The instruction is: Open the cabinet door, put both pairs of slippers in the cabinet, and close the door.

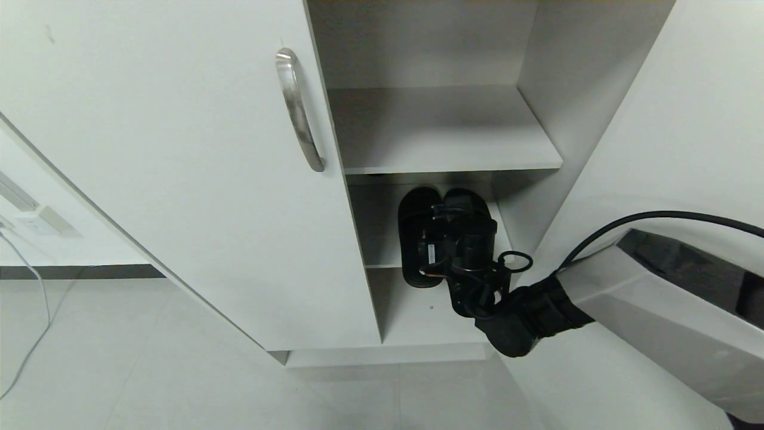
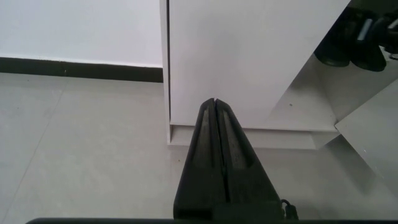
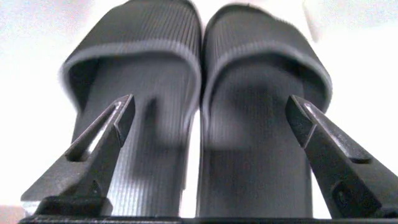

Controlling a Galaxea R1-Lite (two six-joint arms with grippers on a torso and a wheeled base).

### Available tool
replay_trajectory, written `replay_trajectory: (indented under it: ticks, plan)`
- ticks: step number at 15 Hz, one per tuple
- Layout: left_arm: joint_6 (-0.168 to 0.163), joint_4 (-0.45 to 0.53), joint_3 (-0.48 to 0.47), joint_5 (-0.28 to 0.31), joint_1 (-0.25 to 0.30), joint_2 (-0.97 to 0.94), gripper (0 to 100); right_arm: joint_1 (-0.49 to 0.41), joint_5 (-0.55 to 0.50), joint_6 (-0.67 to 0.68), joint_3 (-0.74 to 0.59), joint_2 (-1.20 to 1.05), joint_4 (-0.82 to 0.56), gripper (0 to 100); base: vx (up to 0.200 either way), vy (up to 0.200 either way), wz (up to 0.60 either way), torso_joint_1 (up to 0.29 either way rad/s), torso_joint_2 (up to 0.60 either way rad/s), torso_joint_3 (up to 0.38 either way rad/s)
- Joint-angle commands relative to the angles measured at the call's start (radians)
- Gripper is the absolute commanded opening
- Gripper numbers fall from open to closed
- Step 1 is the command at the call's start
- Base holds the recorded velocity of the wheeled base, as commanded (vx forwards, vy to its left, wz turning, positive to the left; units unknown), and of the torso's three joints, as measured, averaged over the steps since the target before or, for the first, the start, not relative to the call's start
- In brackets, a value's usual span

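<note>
A pair of black slippers point(image 1: 421, 239) lies side by side on the lower shelf point(image 1: 379, 239) of the white cabinet point(image 1: 537, 77), toes toward the back, near ends at about the shelf's front edge. In the right wrist view the slippers point(image 3: 249, 143) show wide ribbed straps and ribbed soles, the two touching or nearly so along their inner sides. The right claw point(image 1: 458, 224) is inside the cabinet just above them. Its fingers stand wide apart in the right wrist view, the right claw point(image 3: 211, 106) spanning the pair with one fingertip over each slipper. Whether the tips touch the slippers cannot be told. The upper shelf point(image 1: 441, 128) sits above, its front edge overhanging the toes. The right door point(image 1: 686, 119) is swung open, close behind the right arm. The left door point(image 1: 179, 149) is shut, its curved metal handle point(image 1: 298, 110) beside the opening. The left claw point(image 2: 214, 106) is well apart from the slippers, low over the pale tiled floor point(image 2: 81, 143), its fingers pressed together and pointing at the foot of the left door. A thin cable point(image 1: 36, 322) hangs down to the floor off to the left, and a dark skirting point(image 2: 74, 67) runs along the wall point(image 2: 74, 28) there.
</note>
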State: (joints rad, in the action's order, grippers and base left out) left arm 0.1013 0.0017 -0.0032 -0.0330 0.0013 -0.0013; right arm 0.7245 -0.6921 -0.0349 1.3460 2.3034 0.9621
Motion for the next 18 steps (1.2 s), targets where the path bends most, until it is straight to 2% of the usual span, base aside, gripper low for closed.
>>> replay_trajectory:
  ticks: [1,3,5,11,17,18]
  plan:
    - [0.0,0.0,0.0,-0.001,0.0,0.001,0,0.052,0.022,0.001,-0.209,-0.159,0.109,100,0.0,0.0,0.0,0.0,0.0,0.0]
    - [0.0,0.0,0.0,-0.001,0.0,0.001,0,0.085,0.091,-0.002,-0.37,-0.228,0.165,100,0.0,0.0,0.0,0.0,0.0,0.0]
    - [0.0,0.0,0.0,-0.001,0.0,0.001,0,0.098,0.158,0.0,-0.45,-0.265,0.173,100,0.0,0.0,0.0,0.0,0.0,0.0]
    - [-0.002,0.0,0.0,0.001,0.0,0.001,0,0.104,0.155,0.001,-0.458,-0.265,0.175,100,0.0,0.0,0.0,0.0,0.0,0.0]
    - [-0.002,0.0,0.0,0.001,0.0,0.001,0,0.112,0.157,0.003,-0.462,-0.257,0.175,100,-0.2,0.0,0.0,0.0,0.0,0.0]
    - [-0.002,0.0,0.0,0.001,0.0,0.001,0,0.112,0.158,0.009,-0.462,-0.256,0.175,100,0.0,0.0,0.0,0.0,0.0,0.0]
